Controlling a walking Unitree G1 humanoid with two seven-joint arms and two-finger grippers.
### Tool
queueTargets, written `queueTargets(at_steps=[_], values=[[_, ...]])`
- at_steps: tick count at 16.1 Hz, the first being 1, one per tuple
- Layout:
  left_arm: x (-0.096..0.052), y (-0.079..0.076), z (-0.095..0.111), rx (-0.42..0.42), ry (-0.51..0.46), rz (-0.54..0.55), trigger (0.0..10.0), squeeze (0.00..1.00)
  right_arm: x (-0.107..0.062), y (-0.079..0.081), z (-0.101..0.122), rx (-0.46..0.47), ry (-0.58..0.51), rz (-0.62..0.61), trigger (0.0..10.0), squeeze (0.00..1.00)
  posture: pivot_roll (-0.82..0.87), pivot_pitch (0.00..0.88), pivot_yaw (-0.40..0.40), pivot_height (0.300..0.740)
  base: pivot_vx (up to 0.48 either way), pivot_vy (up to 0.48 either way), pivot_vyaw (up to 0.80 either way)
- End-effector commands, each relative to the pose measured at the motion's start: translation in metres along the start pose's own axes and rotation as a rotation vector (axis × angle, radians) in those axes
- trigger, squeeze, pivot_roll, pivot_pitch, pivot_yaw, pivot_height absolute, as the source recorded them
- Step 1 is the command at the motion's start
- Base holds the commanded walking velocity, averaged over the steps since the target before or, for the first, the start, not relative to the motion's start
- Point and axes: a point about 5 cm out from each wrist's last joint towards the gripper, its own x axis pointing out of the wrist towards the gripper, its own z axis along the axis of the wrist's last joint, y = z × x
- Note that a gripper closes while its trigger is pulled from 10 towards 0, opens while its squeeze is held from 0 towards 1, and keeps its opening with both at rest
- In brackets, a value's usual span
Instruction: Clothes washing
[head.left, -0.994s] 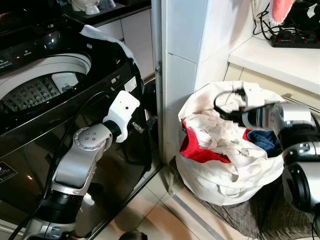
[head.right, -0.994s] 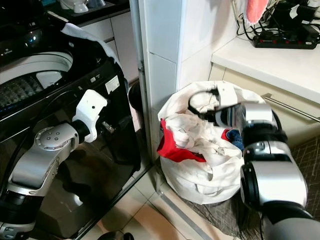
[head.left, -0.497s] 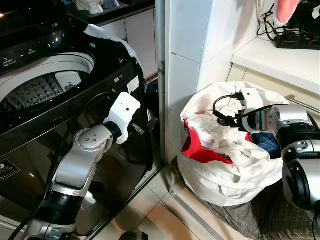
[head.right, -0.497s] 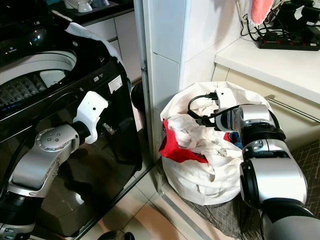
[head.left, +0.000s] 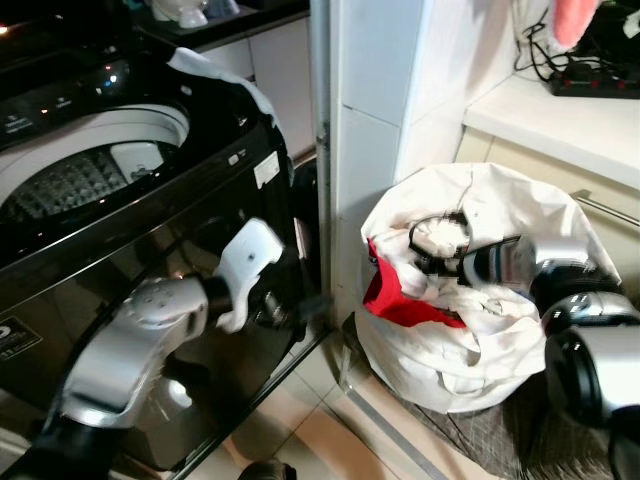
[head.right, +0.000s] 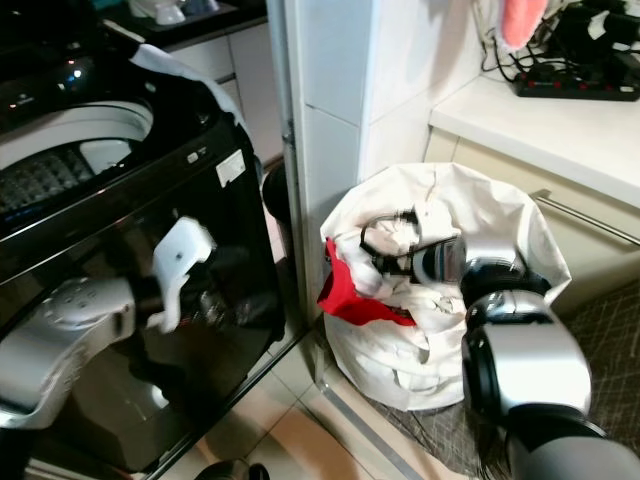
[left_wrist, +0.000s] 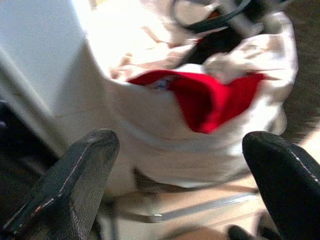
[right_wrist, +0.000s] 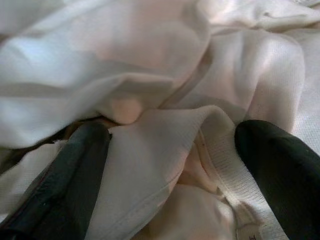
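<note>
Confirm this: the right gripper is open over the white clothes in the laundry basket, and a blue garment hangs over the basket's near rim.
Not quite: that garment is red, as the left eye view shows. The rest stands: the right gripper is open over the white clothes in the laundry basket.

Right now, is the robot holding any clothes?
Not yet. The right hand is open, fingers either side of a fold of white cloth. The left hand is open, holding nothing.

White tiled pillar (head.left: 365, 110); beige floor tiles (head.left: 300, 430).
</note>
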Motion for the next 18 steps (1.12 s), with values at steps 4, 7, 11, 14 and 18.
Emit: queueTargets(at_steps=[4,7,11,14,18], values=[[0.002,-0.013,0.003,0.011,-0.004,-0.092,10.0,0.00,0.009,-0.003,-0.019,0.047,0.024,-0.042,0.1,0.00,0.01,0.000,0.050,0.740,0.000,0.000,0.00],[0.006,-0.012,0.009,0.000,-0.045,-0.046,10.0,0.00,0.008,-0.007,-0.017,0.100,-0.008,-0.046,0.0,0.00,0.02,0.000,0.047,0.740,0.000,0.000,0.00],[0.007,-0.008,0.006,0.008,-0.027,-0.001,10.0,0.00,0.003,-0.009,-0.007,0.135,-0.053,-0.023,0.0,0.00,0.01,0.000,0.049,0.740,0.000,0.000,0.00],[0.008,-0.008,0.006,0.003,-0.029,-0.002,10.0,0.00,0.002,-0.008,-0.007,0.123,-0.044,0.000,0.0,0.00,0.01,0.000,0.050,0.740,0.000,0.000,0.00],[0.010,-0.008,0.006,0.002,-0.029,-0.001,10.0,0.00,0.000,-0.010,-0.004,0.115,-0.057,0.008,0.0,0.00,0.01,0.000,0.056,0.740,0.000,0.000,0.00]])
